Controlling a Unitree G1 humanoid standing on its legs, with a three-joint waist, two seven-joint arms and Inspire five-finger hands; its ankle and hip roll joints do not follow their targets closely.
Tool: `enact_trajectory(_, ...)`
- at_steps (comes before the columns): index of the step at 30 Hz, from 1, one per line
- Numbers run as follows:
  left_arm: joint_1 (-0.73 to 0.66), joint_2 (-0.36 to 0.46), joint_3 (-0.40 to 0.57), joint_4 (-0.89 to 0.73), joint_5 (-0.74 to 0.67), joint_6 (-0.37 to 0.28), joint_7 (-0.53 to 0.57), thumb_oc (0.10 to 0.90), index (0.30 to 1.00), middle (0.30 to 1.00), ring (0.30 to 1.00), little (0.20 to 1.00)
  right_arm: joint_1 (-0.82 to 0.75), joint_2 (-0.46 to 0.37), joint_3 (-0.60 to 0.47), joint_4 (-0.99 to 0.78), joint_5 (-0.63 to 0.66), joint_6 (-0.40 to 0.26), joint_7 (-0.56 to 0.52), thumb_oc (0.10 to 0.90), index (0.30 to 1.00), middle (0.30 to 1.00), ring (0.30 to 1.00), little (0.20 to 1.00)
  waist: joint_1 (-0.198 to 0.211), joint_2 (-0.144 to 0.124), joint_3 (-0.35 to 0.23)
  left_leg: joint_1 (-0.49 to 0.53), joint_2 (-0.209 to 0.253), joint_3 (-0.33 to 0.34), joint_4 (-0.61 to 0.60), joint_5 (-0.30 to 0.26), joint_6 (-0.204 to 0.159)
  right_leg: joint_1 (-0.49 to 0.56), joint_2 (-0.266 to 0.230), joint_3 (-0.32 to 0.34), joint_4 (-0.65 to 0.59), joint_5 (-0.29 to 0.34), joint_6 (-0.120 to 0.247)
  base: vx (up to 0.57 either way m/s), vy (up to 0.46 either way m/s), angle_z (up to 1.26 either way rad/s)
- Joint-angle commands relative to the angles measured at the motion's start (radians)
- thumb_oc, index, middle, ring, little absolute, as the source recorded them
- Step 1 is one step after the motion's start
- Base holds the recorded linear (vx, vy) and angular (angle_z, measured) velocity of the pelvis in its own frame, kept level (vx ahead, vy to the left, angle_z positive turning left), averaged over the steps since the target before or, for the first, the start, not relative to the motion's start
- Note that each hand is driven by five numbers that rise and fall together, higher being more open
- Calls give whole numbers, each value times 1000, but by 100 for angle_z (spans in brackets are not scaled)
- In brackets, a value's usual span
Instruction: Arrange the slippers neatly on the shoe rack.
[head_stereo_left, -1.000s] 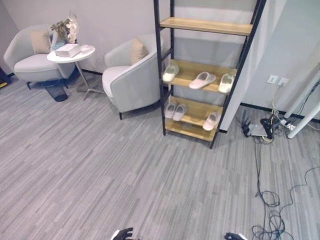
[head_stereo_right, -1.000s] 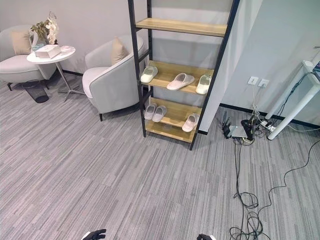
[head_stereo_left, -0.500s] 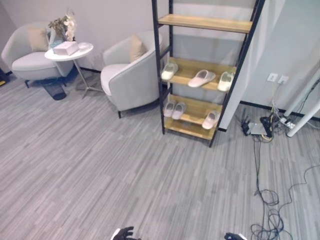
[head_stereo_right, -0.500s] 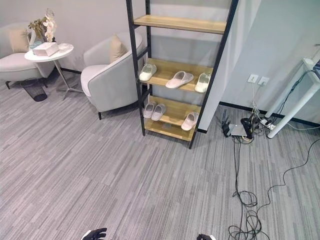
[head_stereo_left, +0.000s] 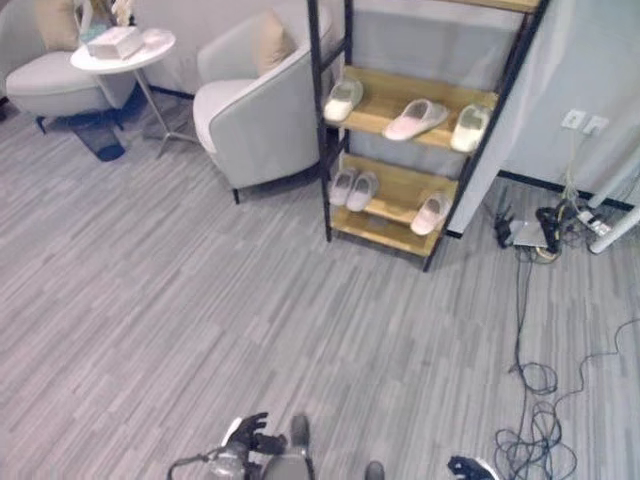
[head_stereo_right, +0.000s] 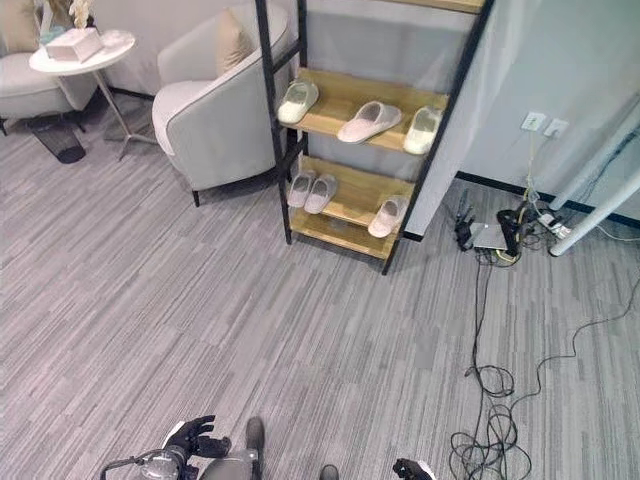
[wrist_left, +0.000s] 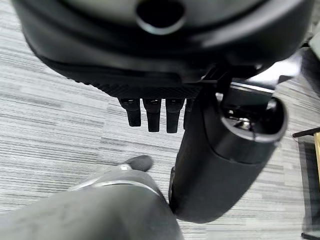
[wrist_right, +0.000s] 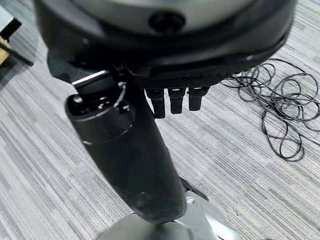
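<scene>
Six slippers (head_stereo_left: 416, 119) already lay on the shoe rack (head_stereo_left: 400, 180), three per shelf, unevenly angled. Both the left hand (head_stereo_right: 190, 441) and right hand (wrist_right: 175, 100) hung released, empty, well short of the rack. Approaching squarely looked wise, then straightening the skewed middle slipper first.

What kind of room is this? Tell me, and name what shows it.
Probably a lounge or waiting corner, perhaps staged for testing. Two pale armchairs flank a small round side table, and a tall shoe rack holding pale slippers stands against the wall on a grey striped floor.
</scene>
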Motion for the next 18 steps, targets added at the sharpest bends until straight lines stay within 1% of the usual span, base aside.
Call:
enact_trajectory(1, 81, -31, -39, 46, 39, 8, -4, 800, 900, 900, 900, 900, -10, -24, 12, -31, 5, -25, -10, 800, 900, 900, 900, 900, 20, -13, -46, -46, -22, -7, 159, -103, 38, 57, 11, 59, 70, -100, 65, 271, 144, -57)
enact_trajectory(2, 82, -29, -34, 46, 38, 9, -8, 800, 900, 900, 900, 900, -12, -20, 10, -26, -1, -25, -6, 800, 900, 900, 900, 900, 30, -24, -60, -38, -41, -14, 176, -128, 57, 57, -9, 66, 127, -104, 82, 259, 150, -50)
enact_trajectory(3, 79, -29, -32, 45, 37, 9, -8, 800, 900, 900, 900, 900, -16, -16, 10, -27, -5, -26, -3, 800, 900, 900, 900, 900, 34, -26, -67, -21, -47, -8, 173, -143, 69, 50, -19, 68, 168, -98, 96, 258, 151, -50)
enact_trajectory(4, 79, -29, -32, 45, 37, 9, -8, 800, 900, 900, 900, 900, -16, -16, 10, -27, -5, -26, -3, 800, 900, 900, 900, 900, 36, -27, -66, -19, -48, -7, 173, -144, 69, 50, -20, 69, 170, -100, 96, 226, 170, -46)
enact_trajectory(5, 71, -23, -33, 32, 40, 10, -8, 800, 900, 900, 900, 900, -26, -12, 11, -33, -11, -23, 6, 800, 900, 900, 900, 900, 34, -29, -63, 37, -69, -5, 157, -177, 103, -17, -54, 82, 331, -32, 138, 208, 187, -35)
enact_trajectory(6, 66, -22, -34, 24, 39, 10, -3, 800, 900, 900, 900, 900, -35, -11, 12, -40, -12, -21, 9, 800, 900, 900, 900, 900, 27, -27, -58, 65, -81, -4, 151, -194, 123, -60, -76, 77, 418, 36, 162, 260, 229, -32)
enact_trajectory(7, 59, -22, -39, 17, 38, 9, -2, 800, 900, 900, 900, 900, -42, -11, 13, -48, -13, -21, 10, 800, 900, 900, 900, 900, 22, -19, -57, 85, -83, -2, 143, -202, 136, -92, -93, 67, 480, 100, 176, 117, 118, -22)
enact_trajectory(8, 58, -22, -39, 17, 38, 9, -2, 800, 900, 900, 900, 900, -43, -11, 13, -49, -13, -20, 10, 800, 900, 900, 900, 900, 23, -20, -56, 87, -84, -1, 143, -203, 137, -93, -95, 69, 483, 99, 178, 125, 91, -11)
enact_trajectory(9, 52, -20, -43, 10, 37, 10, -4, 800, 900, 900, 900, 900, -50, -8, 15, -57, -11, -20, 11, 800, 900, 900, 900, 900, 15, -11, -50, 116, -83, -3, 137, -215, 151, -126, -104, 66, 555, 140, 178, 255, 151, 9)
enact_trajectory(10, 42, -11, -48, 3, 32, 11, -7, 800, 900, 900, 900, 900, -56, -5, 14, -67, -12, -25, 12, 800, 900, 900, 900, 900, -1, 18, -45, 166, -73, -13, 115, -235, 166, -191, -110, 41, 653, 167, 173, 380, 180, 16)
enact_trajectory(11, 38, -10, -50, 1, 26, 9, -10, 800, 900, 900, 900, 900, -59, -5, 13, -70, -11, -26, 12, 800, 900, 900, 900, 900, -10, 28, -44, 199, -70, -20, 101, -246, 168, -233, -117, 18, 656, 153, 161, 314, 131, 17)
enact_trajectory(12, 39, -10, -49, 1, 26, 9, -10, 800, 900, 900, 900, 900, -59, -5, 14, -70, -11, -26, 12, 800, 900, 900, 900, 900, -13, 25, -40, 203, -74, -22, 102, -249, 168, -230, -122, 16, 665, 145, 161, 366, 19, 11)
enact_trajectory(13, 36, -10, -50, 3, 27, 7, -15, 800, 900, 900, 900, 900, -59, -4, 15, -75, -15, -30, 14, 800, 900, 900, 900, 900, -32, 28, -44, 251, -75, -38, 79, -271, 163, -285, -122, -10, 582, 113, 147, 249, -17, 7)
enact_trajectory(14, 37, -10, -50, 3, 27, 7, -16, 800, 900, 900, 900, 900, -58, -5, 16, -76, -15, -30, 14, 800, 900, 900, 900, 900, -35, 27, -40, 257, -76, -40, 79, -274, 163, -280, -124, -12, 586, 106, 147, 371, -45, -6)
enact_trajectory(15, 36, -11, -50, 6, 30, 6, -20, 800, 900, 900, 900, 900, -59, -6, 18, -78, -16, -31, 16, 800, 900, 900, 900, 900, -46, 25, -40, 283, -76, -46, 66, -289, 157, -291, -120, -27, 529, 78, 140, 396, -104, 10)
enact_trajectory(16, 40, -17, -51, 13, 34, 4, -22, 800, 900, 900, 900, 900, -60, -8, 24, -85, -18, -33, 18, 800, 900, 900, 900, 900, -65, 17, -40, 333, -81, -62, 40, -315, 146, -330, -112, -47, 383, 75, 137, 516, -132, 21)
enact_trajectory(17, 41, -19, -50, 17, 32, 2, -21, 800, 900, 900, 900, 900, -61, -8, 27, -85, -19, -32, 21, 800, 900, 900, 900, 900, -76, 8, -41, 354, -88, -73, 29, -322, 140, -353, -109, -43, 313, 92, 140, 527, -136, 20)
enact_trajectory(18, 43, -20, -46, 21, 31, 2, -22, 800, 900, 900, 900, 900, -60, -11, 28, -83, -21, -30, 23, 800, 900, 900, 900, 900, -85, 8, -42, 382, -83, -82, 13, -333, 132, -363, -102, -42, 260, 109, 145, 381, -96, 7)
